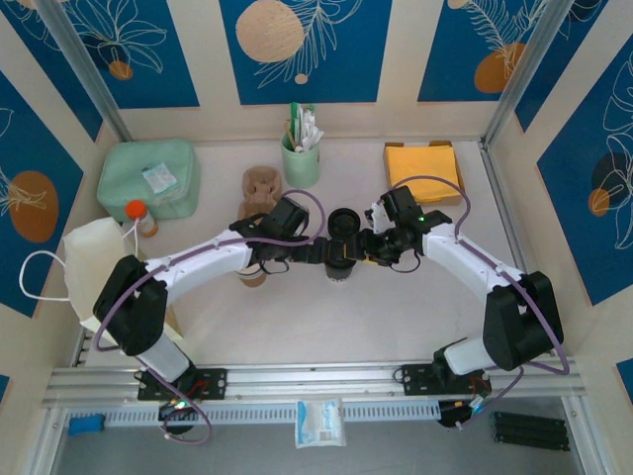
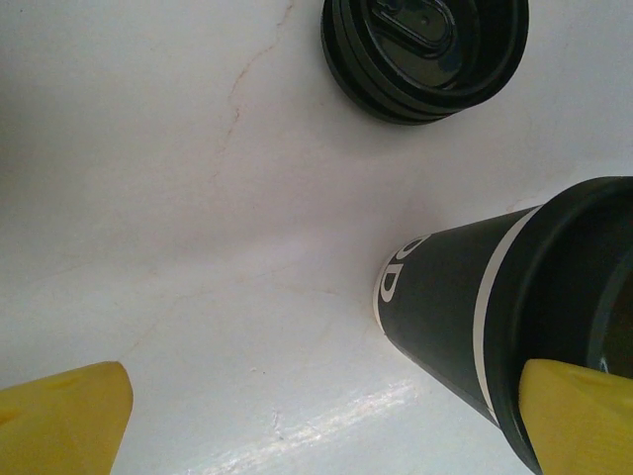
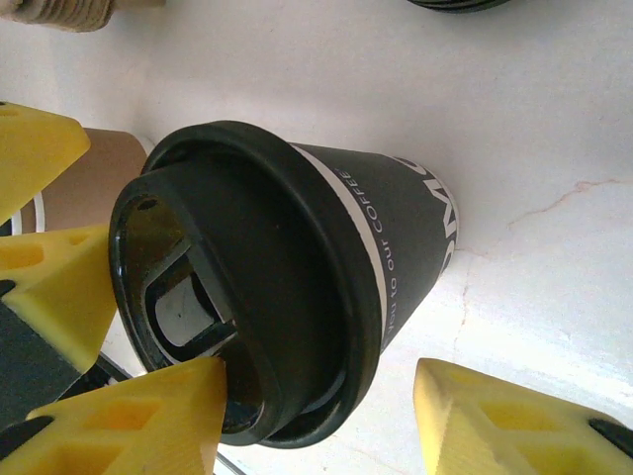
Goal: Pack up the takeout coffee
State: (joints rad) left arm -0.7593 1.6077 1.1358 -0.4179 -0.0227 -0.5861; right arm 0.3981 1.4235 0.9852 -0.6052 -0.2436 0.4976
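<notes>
I see white links and black joint housings on the left arm (image 1: 198, 263) and right arm (image 1: 467, 259), with a purple cable (image 1: 425, 178) looping along each. Fingers (image 3: 495, 421) are yellow plastic. Green light (image 1: 419, 217) on right wrist.

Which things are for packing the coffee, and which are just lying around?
For the job: lidded coffee cup, spare lid, probably the cup carrier.
Just lying about: green box, yellow napkins, orange-capped bottle.

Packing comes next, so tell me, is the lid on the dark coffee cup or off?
On. The right wrist view shows the black lid capping the mouth of the dark cup.
</notes>
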